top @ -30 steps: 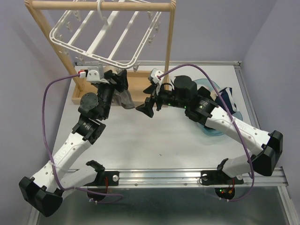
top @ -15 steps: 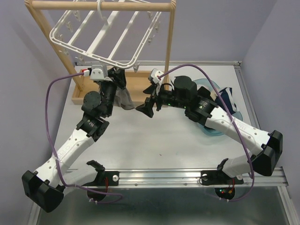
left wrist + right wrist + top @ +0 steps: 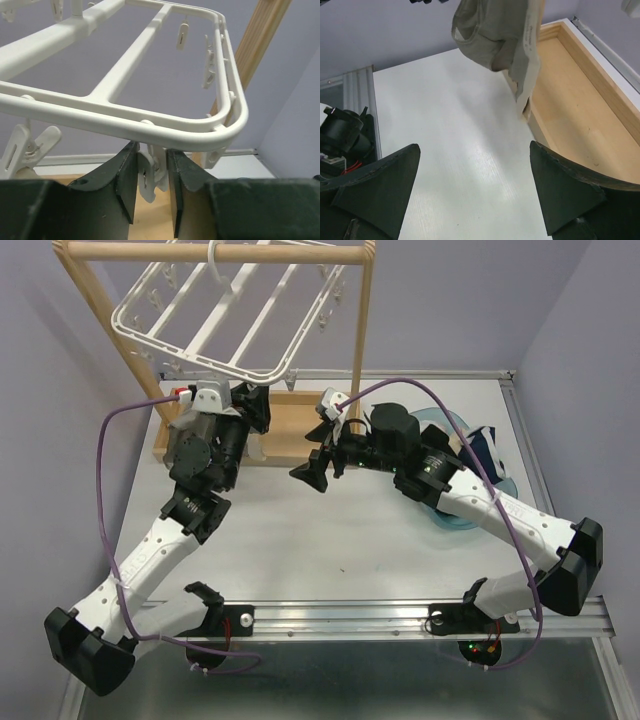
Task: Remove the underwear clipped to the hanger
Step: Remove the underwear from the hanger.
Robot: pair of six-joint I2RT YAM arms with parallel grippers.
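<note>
The white hanger (image 3: 125,122) hangs tilted from the wooden rail at the upper left of the top view (image 3: 232,362). My left gripper (image 3: 151,150) is up under the hanger's near rim, partly open, with a white clip (image 3: 150,172) between its fingers. A grey-olive underwear (image 3: 492,30) with a pale band hangs above the table in the right wrist view. In the top view it is mostly hidden behind my left wrist. My right gripper (image 3: 475,155) stands open below that cloth and a little apart from it, nothing between its fingers (image 3: 315,468).
The wooden stand has a top rail (image 3: 215,253), a right post (image 3: 362,330) and a shallow base tray (image 3: 575,100) close behind both grippers. A blue bowl (image 3: 455,522) holding navy cloth (image 3: 487,447) lies under my right forearm. Purple cables loop over both arms.
My left gripper has risen to the hanger's rim and narrowed around the clip. The hanging cloth has slipped behind the left wrist in the top view. The right arm has stayed still.
</note>
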